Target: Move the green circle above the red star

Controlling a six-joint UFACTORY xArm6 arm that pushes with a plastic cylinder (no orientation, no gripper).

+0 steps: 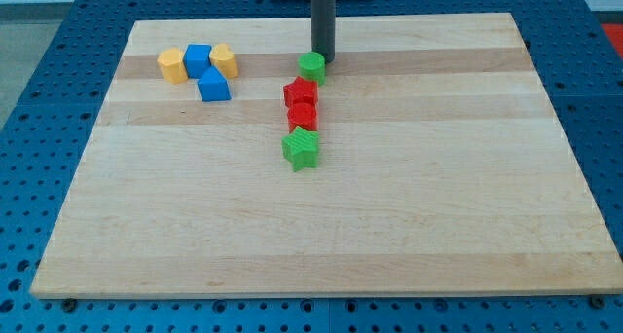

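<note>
The green circle (311, 65) sits near the board's top middle. Just below it is a red star (301, 92), then a second red block (303, 117), then a green star (302, 149), all in a near-vertical line. My tip (323, 59) is at the green circle's upper right edge, touching or almost touching it. The dark rod rises from there out of the view's top.
A cluster at the view's upper left holds a yellow block (172, 65), a blue block (199, 59), another yellow block (223, 59) and a blue block (214, 86). The wooden board (321, 236) lies on a blue perforated table.
</note>
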